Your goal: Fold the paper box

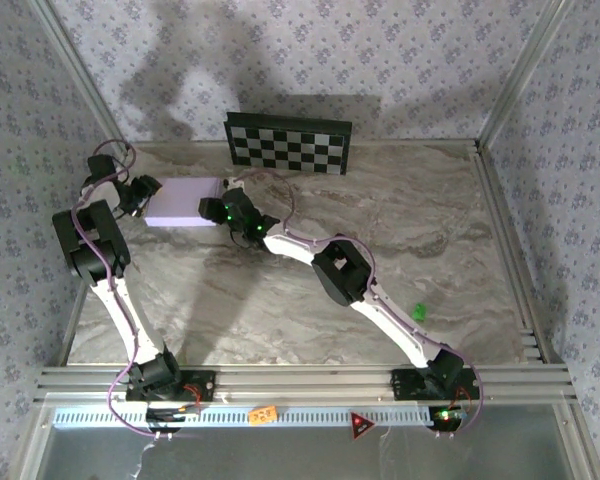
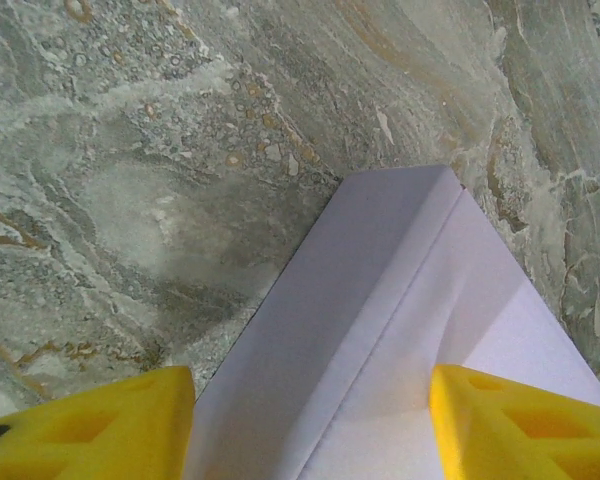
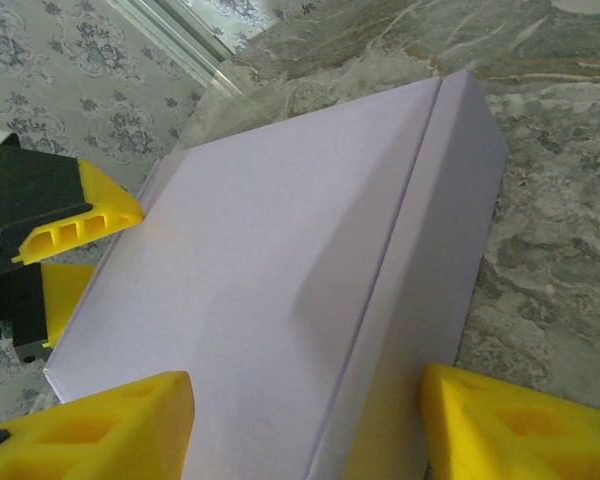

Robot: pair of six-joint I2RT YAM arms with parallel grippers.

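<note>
The left gripper (image 2: 310,390) has its yellow fingers (image 2: 90,425) spread wide and clamps nothing. One finger hangs over the bare table (image 2: 130,200), and the other hangs over the lavender top of the paper box (image 2: 380,330), whose edge runs up between them. The right gripper (image 3: 305,390) is parted just as wide, with one finger above the box lid and the other out past the box's side wall, over the stone-patterned surface. From this wrist the lid shows a straight fold line near one side and a shadow beside it. The left gripper's two fingers sit at the left edge of the box (whether they touch the cardboard cannot be told). From above, the box lies flat and closed at the far left of the table, a squarish lavender slab between the two grippers, left at its left edge and right at its right edge. Just behind it, a black-and-white checkerboard panel (image 1: 288,142) leans against the flower-patterned back wall (image 1: 380,60). A small green object (image 1: 418,313) lies on the right part of the table, well apart from the box, near the right arm's lower link.
</note>
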